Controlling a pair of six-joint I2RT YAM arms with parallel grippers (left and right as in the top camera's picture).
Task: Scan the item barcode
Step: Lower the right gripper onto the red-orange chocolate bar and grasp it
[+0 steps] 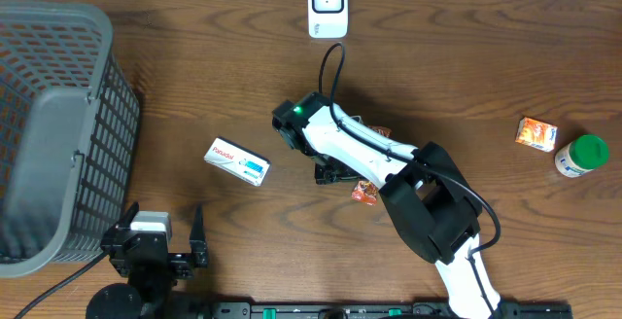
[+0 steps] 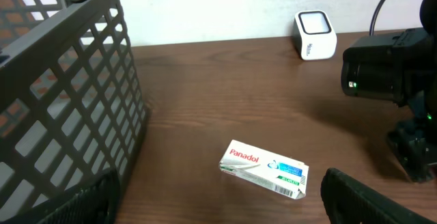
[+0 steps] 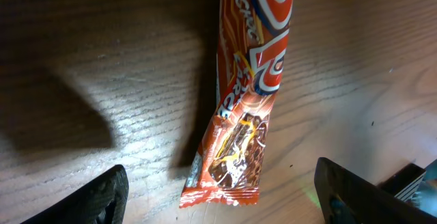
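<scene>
At lower frame, right gripper [image 3: 222, 190] stands apart astride the snack bar [image 3: 256, 60]; recommend closing squarely across its lower end.

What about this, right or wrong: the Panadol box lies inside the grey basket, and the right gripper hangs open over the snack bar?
Wrong on one point: the Panadol box lies on the table, apart from the grey basket, as the overhead view shows. The rest holds.

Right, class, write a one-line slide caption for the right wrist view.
Open right hand straddles a red chocolate bar wrapper lying on the wooden table.
</scene>
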